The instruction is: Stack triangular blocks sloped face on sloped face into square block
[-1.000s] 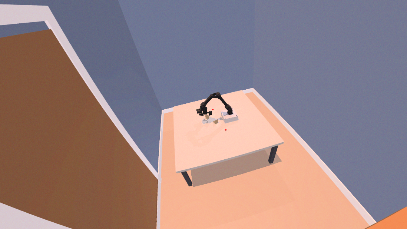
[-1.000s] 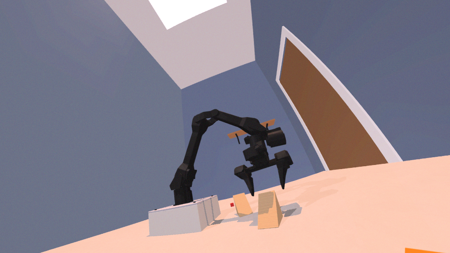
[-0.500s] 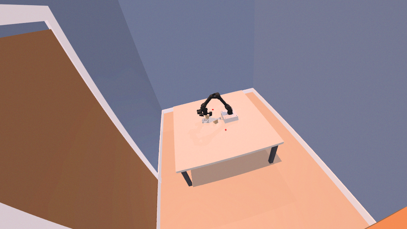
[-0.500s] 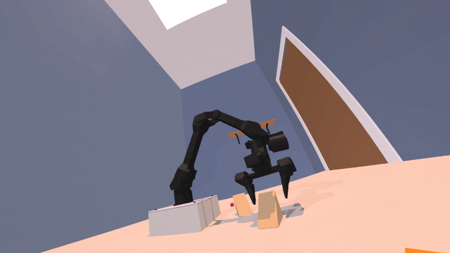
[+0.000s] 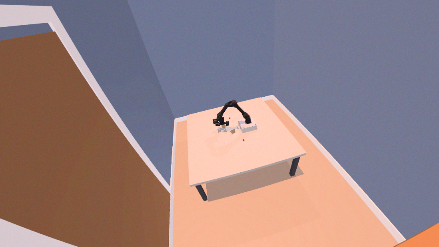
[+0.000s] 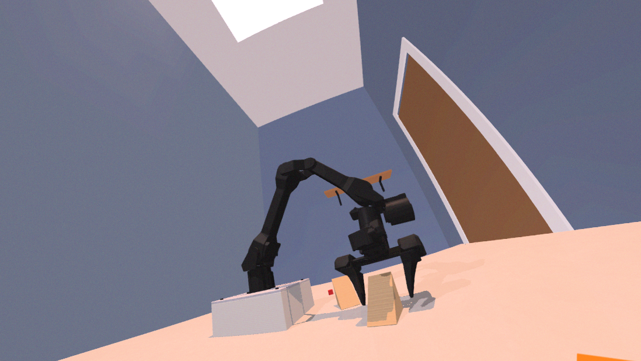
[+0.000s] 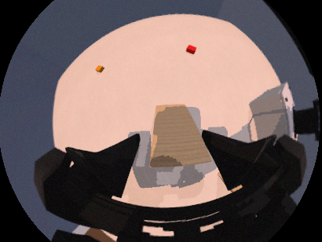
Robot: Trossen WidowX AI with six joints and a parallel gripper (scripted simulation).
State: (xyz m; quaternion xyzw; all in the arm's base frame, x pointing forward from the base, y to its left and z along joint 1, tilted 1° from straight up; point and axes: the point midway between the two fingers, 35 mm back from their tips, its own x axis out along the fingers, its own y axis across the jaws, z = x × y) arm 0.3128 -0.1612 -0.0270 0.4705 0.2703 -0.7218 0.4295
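My gripper (image 5: 222,124) (image 6: 387,299) (image 7: 171,135) is open and points down, with its fingertips low over the table (image 5: 245,159). One wooden triangular block (image 5: 223,126) (image 6: 381,299) (image 7: 178,135) stands between the spread fingers, with a gap on both sides in the wrist view. It rests on the table, narrow edge up, a broad face toward the exterior camera. The other triangular block (image 5: 232,131) (image 6: 345,293) (image 7: 236,188) stands apart, on the base side of the fingers. The finger on that side partly hides it in the exterior view and nearly all of it in the wrist view.
The arm's pale base (image 5: 247,126) (image 6: 251,318) (image 7: 268,123) stands beyond the second block. One red cube (image 5: 243,140) (image 6: 330,291) and another red cube (image 5: 229,118) (image 7: 191,49) lie on opposite sides of the blocks. An orange cube (image 7: 100,68) lies farther off.
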